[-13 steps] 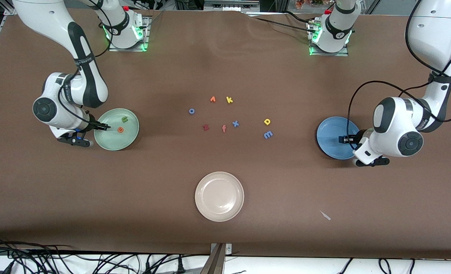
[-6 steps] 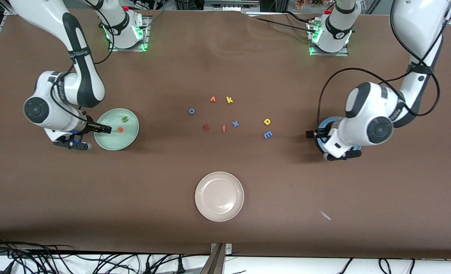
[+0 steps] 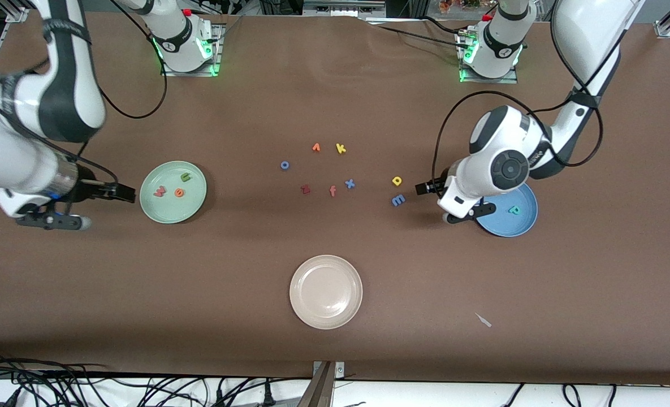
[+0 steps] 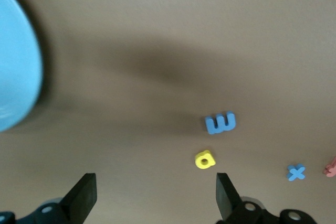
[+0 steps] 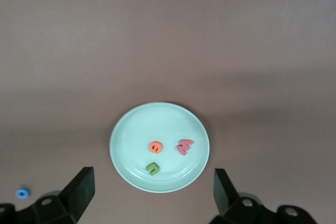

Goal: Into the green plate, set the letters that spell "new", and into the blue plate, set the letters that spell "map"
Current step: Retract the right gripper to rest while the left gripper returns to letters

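Observation:
The green plate (image 3: 186, 208) holds the olive "n" (image 3: 185, 177), the orange "e" (image 3: 179, 193) and the salmon "w" (image 3: 160, 192). My right gripper (image 3: 125, 195) hangs open and empty over the table just off that plate's rim; its wrist view shows the plate (image 5: 126, 140) between its fingers. The blue plate (image 3: 504, 227) holds the teal "p" (image 3: 514, 210). My left gripper (image 3: 422, 187) is open and empty over the table between the blue plate and the blue "m" (image 3: 398, 199). The yellow "a" (image 3: 397, 181) lies beside the "m". Both show in the left wrist view, "m" (image 4: 220, 123) and "a" (image 4: 205, 159).
A cream-white plate (image 3: 326, 316) sits nearer the front camera at mid-table. Loose letters lie in the middle: an orange one (image 3: 316, 147), yellow "k" (image 3: 341, 148), blue "o" (image 3: 284, 165), dark red "z" (image 3: 306, 189), orange-red "f" (image 3: 332, 191), blue "x" (image 3: 349, 183). A small white scrap (image 3: 483, 320) lies near the front.
The right gripper opened, left the "w" in the green plate and drew back off its rim. The left gripper left the "p" in the blue plate and moved toward the "m" and "a".

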You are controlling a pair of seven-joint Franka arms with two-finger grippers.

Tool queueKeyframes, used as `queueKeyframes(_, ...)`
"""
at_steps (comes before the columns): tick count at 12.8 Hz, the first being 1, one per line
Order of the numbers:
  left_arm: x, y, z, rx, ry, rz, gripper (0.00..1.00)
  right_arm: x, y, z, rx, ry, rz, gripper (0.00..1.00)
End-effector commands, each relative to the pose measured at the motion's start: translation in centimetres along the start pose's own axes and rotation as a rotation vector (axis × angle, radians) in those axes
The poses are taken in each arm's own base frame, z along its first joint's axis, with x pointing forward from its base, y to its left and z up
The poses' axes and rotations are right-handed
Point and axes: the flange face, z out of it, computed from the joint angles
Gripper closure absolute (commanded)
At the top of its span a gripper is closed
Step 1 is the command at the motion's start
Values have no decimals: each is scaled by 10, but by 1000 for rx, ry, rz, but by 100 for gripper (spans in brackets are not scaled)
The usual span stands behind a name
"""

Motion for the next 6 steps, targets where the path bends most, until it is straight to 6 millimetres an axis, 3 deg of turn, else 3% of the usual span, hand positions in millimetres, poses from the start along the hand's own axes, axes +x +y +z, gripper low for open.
queueKeyframes(1, -20, 7, 20, -23, 36, -38, 0, 2, -5, -68, 24, 68, -54, 0)
queueKeyframes(3, -30, 13, 36, -42, 59, -47, 0, -6, 1, -97, 60, 100, -64, 0)
queueKeyframes(6, -38, 19, 50, -54, 69, -46, 0, -35, 13, -140, 25, 119, -93, 0)
